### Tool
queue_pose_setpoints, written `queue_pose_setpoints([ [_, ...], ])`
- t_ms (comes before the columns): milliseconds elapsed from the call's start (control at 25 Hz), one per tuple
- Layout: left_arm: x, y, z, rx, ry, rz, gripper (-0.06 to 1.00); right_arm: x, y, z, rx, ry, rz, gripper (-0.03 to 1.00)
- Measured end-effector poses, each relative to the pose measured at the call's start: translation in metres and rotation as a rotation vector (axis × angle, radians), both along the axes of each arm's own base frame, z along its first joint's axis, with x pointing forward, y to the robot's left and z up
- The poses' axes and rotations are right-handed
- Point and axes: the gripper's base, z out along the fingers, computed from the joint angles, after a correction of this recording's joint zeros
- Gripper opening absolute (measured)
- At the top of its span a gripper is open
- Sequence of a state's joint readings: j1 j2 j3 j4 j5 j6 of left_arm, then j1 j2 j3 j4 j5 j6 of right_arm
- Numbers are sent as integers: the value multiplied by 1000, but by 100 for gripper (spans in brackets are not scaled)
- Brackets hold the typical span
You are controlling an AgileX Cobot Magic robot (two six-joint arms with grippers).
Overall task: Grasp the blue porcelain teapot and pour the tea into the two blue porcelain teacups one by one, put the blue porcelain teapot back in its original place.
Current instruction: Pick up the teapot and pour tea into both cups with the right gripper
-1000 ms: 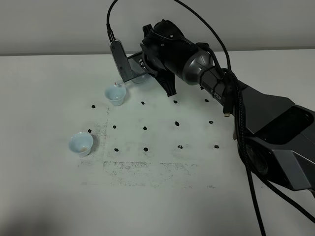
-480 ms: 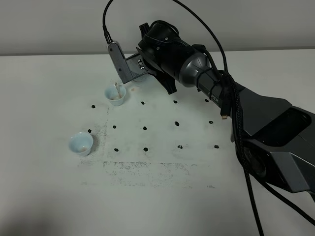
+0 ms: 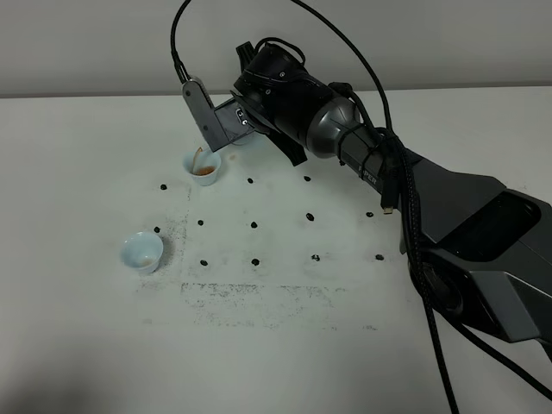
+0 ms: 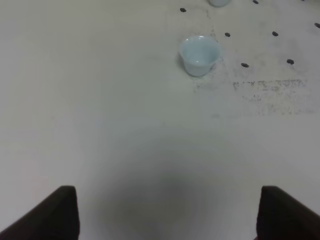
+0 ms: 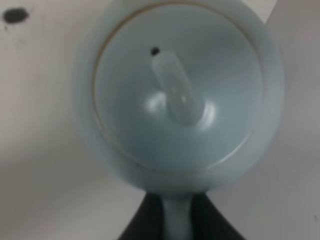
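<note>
**A:** Starting from the right wrist?
**B:** Looks straight down on the blue porcelain teapot (image 5: 175,100). Shows the round lid (image 5: 225,75) seated, knob in the middle, small vent hole beside it. Has the right fingers (image 5: 142,227) clamped shut on the loop handle (image 5: 176,220), one dark finger on either side.

**A:** And from the high camera?
**B:** Finds the right arm (image 3: 345,138) stretched across to the far left of the desk (image 3: 86,345). Hides nearly all of the teapot behind the wrist, above the far teacup (image 3: 203,168). Catches a thin brown stream of tea (image 3: 198,157) dropping into that cup, with brown liquid pooled inside.

**A:** The other cup?
**B:** Puts the near teacup (image 3: 142,252) closer and further left, upright, well apart from the far one. Cannot tell what it holds. Shows rows of black dots (image 3: 254,224) on the desk, mostly to the right of both cups.

**A:** Left wrist?
**B:** Looks over bare desk toward the near teacup (image 4: 199,54), with dots and a speckled smudge beside it. Clips the far teacup (image 4: 219,2) at the frame edge. Shows the left fingers (image 4: 65,212) as two dark tips spread wide, gripping nothing, only desk between them, well short of either cup.
</note>
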State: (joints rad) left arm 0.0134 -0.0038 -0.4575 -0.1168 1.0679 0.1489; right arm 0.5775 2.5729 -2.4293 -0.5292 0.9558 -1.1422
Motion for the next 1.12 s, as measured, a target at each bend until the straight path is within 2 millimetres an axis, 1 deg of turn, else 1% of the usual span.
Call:
queue_pose_setpoints([
  [1120,0,0,0,0,0,0,73,2,-2,2,-35,-27,7,8],
])
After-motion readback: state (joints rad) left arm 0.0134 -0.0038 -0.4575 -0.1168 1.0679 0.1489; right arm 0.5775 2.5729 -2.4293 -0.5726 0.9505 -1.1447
